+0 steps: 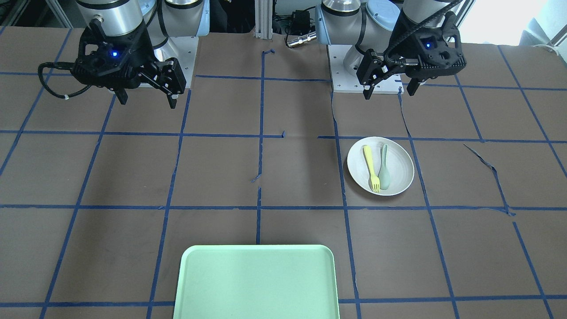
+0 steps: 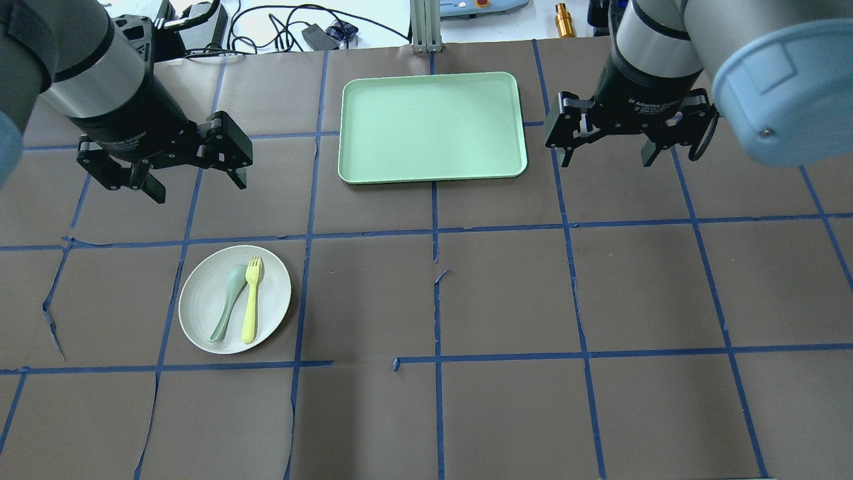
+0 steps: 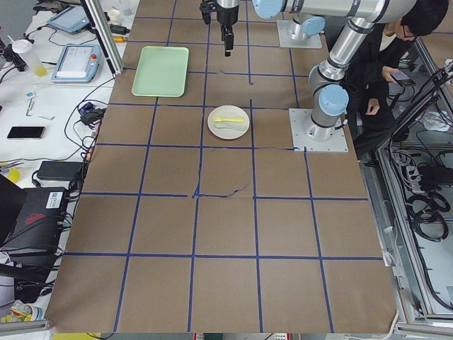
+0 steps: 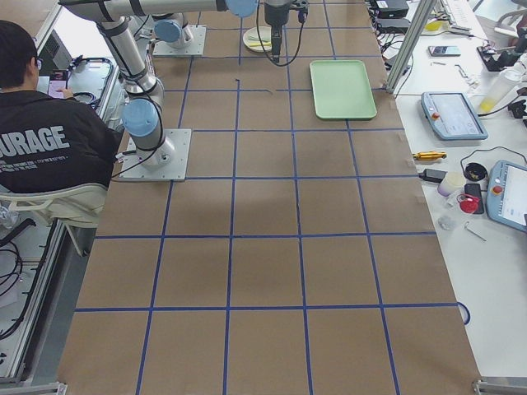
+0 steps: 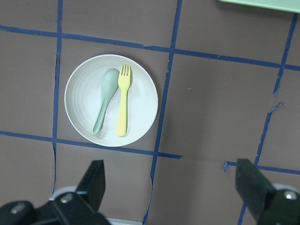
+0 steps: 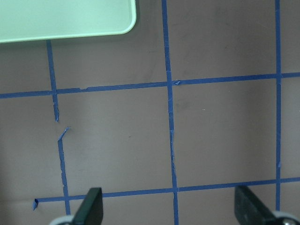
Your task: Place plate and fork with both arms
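Left wrist-mounted, fork [image 5: 123, 101] on plate [image 5: 141, 108], right wrist-mounted, tray corner [image 6: 93, 18]

Left arm [image 2: 100, 80] and right arm [image 2: 656, 47] hang raised, wrists pointing straight down. The left gripper [image 2: 194, 181] hovers with its jaws spread wide, holding nothing. The right gripper [image 2: 608, 159] is likewise spread wide and empty.
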